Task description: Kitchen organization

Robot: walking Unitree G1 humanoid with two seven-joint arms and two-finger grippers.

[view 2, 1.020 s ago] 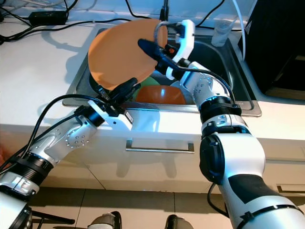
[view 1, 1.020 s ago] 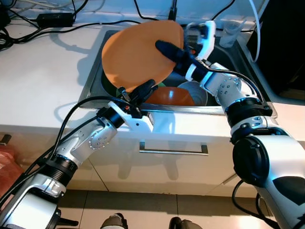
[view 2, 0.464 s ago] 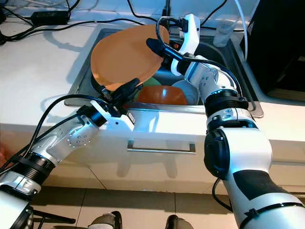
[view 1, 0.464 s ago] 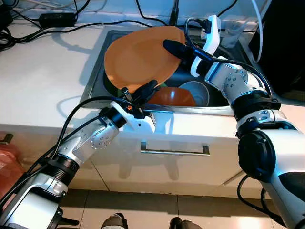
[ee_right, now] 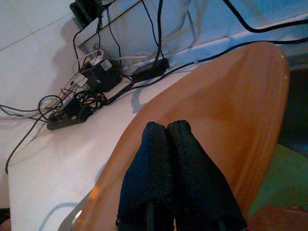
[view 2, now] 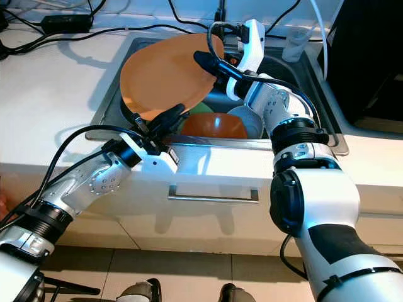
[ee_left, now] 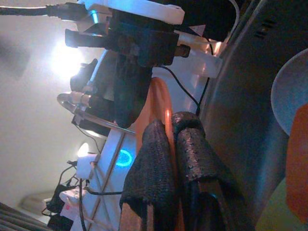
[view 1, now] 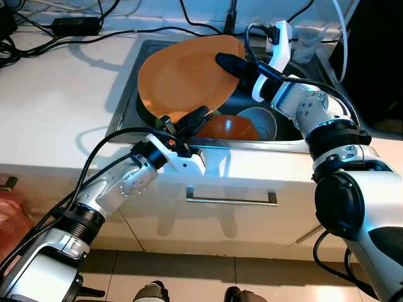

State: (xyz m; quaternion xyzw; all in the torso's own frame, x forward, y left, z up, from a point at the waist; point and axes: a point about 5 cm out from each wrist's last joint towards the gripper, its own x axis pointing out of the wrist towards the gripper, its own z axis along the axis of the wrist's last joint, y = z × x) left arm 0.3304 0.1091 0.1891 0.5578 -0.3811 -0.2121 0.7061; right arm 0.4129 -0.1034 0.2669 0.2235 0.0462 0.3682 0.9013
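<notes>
A large orange plate (view 1: 179, 78) is held tilted over the steel sink (view 1: 123, 110). My left gripper (view 1: 186, 121) reaches up from the sink's front edge and is shut on the plate's lower rim. In the left wrist view the orange rim (ee_left: 159, 106) runs between the two black fingers (ee_left: 154, 159). My right gripper (view 1: 225, 61) comes in from the right at the plate's upper part. Its fingers (ee_right: 166, 127) are shut together and lie against the plate's face (ee_right: 231, 96).
In the sink below the plate sit an orange bowl (view 1: 227, 128), a white bowl (view 1: 259, 121) and something green (view 1: 211, 113). A clear cup (view 1: 306, 43) stands at the back right. Cables and a power adapter (view 1: 75, 25) lie on the white counter at the left. A drawer handle (view 1: 230, 200) is below.
Over the last second my right wrist moved a little and turned, and the plate shifted slightly with it. In the last half second nothing has moved.
</notes>
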